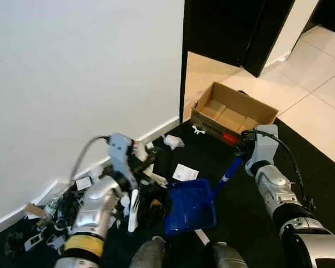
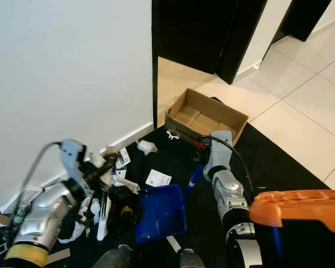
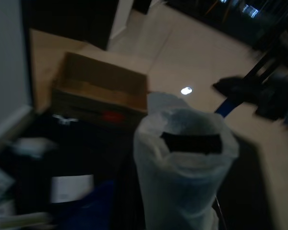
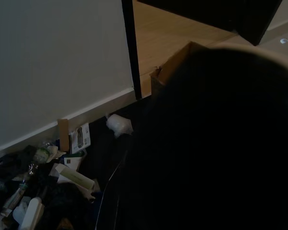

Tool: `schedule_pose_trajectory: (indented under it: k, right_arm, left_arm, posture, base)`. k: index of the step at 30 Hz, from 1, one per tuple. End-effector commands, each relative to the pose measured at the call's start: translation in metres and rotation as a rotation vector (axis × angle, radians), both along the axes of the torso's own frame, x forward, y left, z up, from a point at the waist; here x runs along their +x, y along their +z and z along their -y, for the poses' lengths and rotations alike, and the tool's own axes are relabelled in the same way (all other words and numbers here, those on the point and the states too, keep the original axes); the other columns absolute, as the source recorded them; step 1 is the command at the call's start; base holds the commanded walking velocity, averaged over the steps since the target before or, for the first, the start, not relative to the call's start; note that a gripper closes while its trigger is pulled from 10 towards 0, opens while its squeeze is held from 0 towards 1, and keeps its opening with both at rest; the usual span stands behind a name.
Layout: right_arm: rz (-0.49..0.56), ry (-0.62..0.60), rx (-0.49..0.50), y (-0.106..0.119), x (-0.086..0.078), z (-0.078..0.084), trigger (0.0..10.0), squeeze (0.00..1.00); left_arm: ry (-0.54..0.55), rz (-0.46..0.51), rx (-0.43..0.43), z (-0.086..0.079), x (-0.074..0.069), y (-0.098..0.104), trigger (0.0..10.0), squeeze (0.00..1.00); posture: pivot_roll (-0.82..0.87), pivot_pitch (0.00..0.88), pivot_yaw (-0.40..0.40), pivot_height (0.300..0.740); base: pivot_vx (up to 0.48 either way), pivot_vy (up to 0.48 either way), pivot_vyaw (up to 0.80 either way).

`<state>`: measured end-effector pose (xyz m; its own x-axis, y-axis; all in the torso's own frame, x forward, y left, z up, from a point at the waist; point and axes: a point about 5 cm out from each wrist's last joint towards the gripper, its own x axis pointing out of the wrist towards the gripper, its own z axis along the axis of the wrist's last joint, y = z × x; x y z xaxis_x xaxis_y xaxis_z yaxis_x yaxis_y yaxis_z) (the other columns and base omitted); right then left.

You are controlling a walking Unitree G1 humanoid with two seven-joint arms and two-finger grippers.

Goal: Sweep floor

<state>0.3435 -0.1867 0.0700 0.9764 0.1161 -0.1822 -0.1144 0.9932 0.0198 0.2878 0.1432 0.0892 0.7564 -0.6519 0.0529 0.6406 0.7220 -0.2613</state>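
Blue dustpan (image 1: 190,207) sits flat on the black mat (image 1: 324,178), just in front of the robot's feet, mouth facing the litter pile (image 1: 72,206) along the white wall (image 1: 72,84). Its blue handle (image 1: 228,174) angles up toward the right gripper (image 1: 241,149), which sits at the handle's top end; fingers hidden behind the wrist, so can't tell if they're clenched on it. Right wrist view is mostly dark, just shows the wall base, scattered packaging and a crumpled white wad (image 4: 119,123).

Left gripper (image 1: 135,167) is well above the pile, near the dustpan's left edge. Left wrist view shows a whitish plastic-wrapped cylindrical object (image 3: 185,163) right in front of the camera; grip state not readable, can't tell.

Litter: a white paper slip (image 1: 185,172) on the mat just beyond the dustpan, a crumpled white piece (image 1: 173,141) further out, mixed wrappers and boxes against the baseboard.

Open cardboard box (image 1: 233,113) stands at the mat's far edge by the dark doorframe (image 1: 185,61), with beige tile floor (image 1: 324,84) beyond.
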Motion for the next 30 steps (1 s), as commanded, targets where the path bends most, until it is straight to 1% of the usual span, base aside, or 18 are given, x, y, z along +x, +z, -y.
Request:
schedule_pose_trajectory:
  k: [1, 3, 4, 6, 8, 12, 19, 21, 27, 29, 30]
  right_arm:
    - [-0.008, -0.009, 0.008, -0.005, -0.004, 0.003, 10.0, 0.0]
    - [-0.008, -0.007, 0.008, -0.005, -0.004, 0.002, 10.0, 0.0]
    - [-0.008, -0.007, 0.008, -0.005, -0.004, 0.002, 10.0, 0.0]
    - [-0.009, -0.006, 0.01, -0.005, -0.004, 0.001, 10.0, 0.0]
    - [-0.01, -0.006, 0.011, -0.005, -0.004, 0.001, 10.0, 0.0]
    - [-0.008, -0.004, 0.013, -0.004, -0.003, 0.0, 10.0, 0.0]
    - [-0.006, -0.003, 0.015, -0.004, -0.002, -0.001, 10.0, 0.0]
    - [-0.008, -0.003, 0.016, -0.005, -0.003, -0.001, 10.0, 0.0]
    - [-0.009, -0.003, 0.017, -0.005, -0.003, -0.001, 10.0, 0.0]
    - [-0.008, -0.004, 0.019, -0.005, -0.003, -0.001, 10.0, 0.0]
    - [-0.008, -0.004, 0.019, -0.005, -0.003, -0.001, 10.0, 0.0]
  left_arm:
    - [-0.001, -0.048, -0.086, 0.002, -0.003, -0.004, 10.0, 0.0]
    - [-0.018, -0.062, -0.16, 0.007, -0.003, 0.0, 10.0, 0.0]
    - [-0.018, -0.062, -0.16, 0.007, -0.003, 0.0, 10.0, 0.0]
    - [-0.057, -0.079, -0.243, 0.014, -0.004, 0.006, 10.0, 0.0]
    - [-0.067, -0.082, -0.259, 0.016, -0.004, 0.007, 10.0, 0.0]
    - [-0.152, -0.099, -0.33, 0.025, -0.01, 0.014, 10.0, 0.0]
    - [-0.211, -0.11, -0.356, 0.029, -0.016, 0.021, 10.0, 0.0]
    - [-0.252, -0.122, -0.374, 0.032, -0.022, 0.027, 10.0, 0.0]
    - [-0.305, -0.133, -0.389, 0.036, -0.03, 0.035, 10.0, 0.0]
    - [-0.332, -0.128, -0.392, 0.037, -0.035, 0.043, 10.0, 0.0]
    - [-0.332, -0.128, -0.392, 0.037, -0.035, 0.043, 10.0, 0.0]
  posture:
    - [0.13, 0.163, 0.004, 0.74]
    - [0.12, 0.163, 0.004, 0.74]
    - [0.12, 0.163, 0.004, 0.74]
    - [0.13, 0.162, 0.003, 0.74]
    - [0.13, 0.162, 0.003, 0.74]
    - [0.13, 0.161, 0.004, 0.74]
    - [0.13, 0.162, 0.004, 0.74]
    - [0.13, 0.162, 0.003, 0.74]
    - [0.14, 0.162, 0.006, 0.74]
    - [0.14, 0.162, 0.009, 0.74]
    - [0.14, 0.162, 0.009, 0.74]
  base:
    - [0.0, 0.0, 0.0]
    - [0.0, 0.0, 0.0]
    - [0.0, 0.0, 0.0]
    - [0.0, 0.0, 0.0]
    - [0.0, 0.0, 0.0]
    - [0.0, 0.0, 0.0]
    - [0.0, 0.0, 0.0]
    - [0.0, 0.0, 0.0]
    - [0.0, 0.0, 0.0]
    - [0.0, 0.0, 0.0]
    - [0.0, 0.0, 0.0]
